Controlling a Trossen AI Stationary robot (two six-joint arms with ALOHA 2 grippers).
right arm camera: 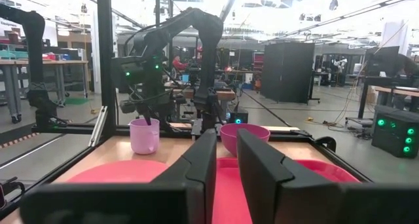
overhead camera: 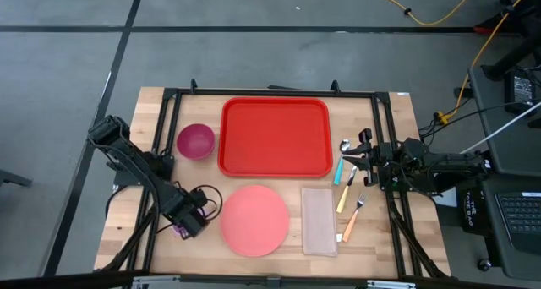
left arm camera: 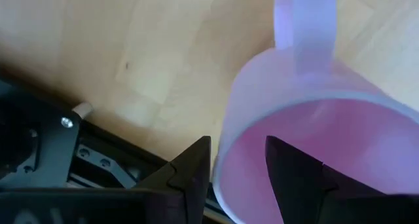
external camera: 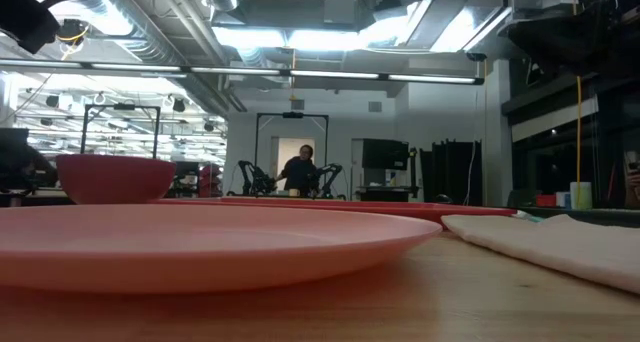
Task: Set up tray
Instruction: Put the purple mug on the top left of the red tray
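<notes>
The red tray point(overhead camera: 275, 137) lies at the table's far middle, with nothing on it. A lilac cup with a handle point(left arm camera: 308, 106) stands upright on the table near the left front; it also shows in the right wrist view point(right arm camera: 145, 137). My left gripper point(overhead camera: 191, 222) is over it, part open around its rim. My right gripper point(overhead camera: 353, 160) hovers at the right beside the cutlery; its fingers stand close together and hold nothing. My left gripper is about to grip the cup by its rim wall point(left arm camera: 226, 160), on the side away from the handle point(left arm camera: 308, 21). One finger point(left arm camera: 298, 178) is inside the cup and one point(left arm camera: 190, 178) outside. The fingers come from above, pointing down. The cup stands upright on the table.
A magenta bowl point(overhead camera: 195, 141) stands left of the tray. A salmon-pink plate point(overhead camera: 254, 220) and a beige napkin point(overhead camera: 319, 220) lie near the front edge. A spoon point(overhead camera: 342, 158), a yellow-handled piece point(overhead camera: 344, 194) and an orange-handled fork point(overhead camera: 353, 218) lie right of the napkin.
</notes>
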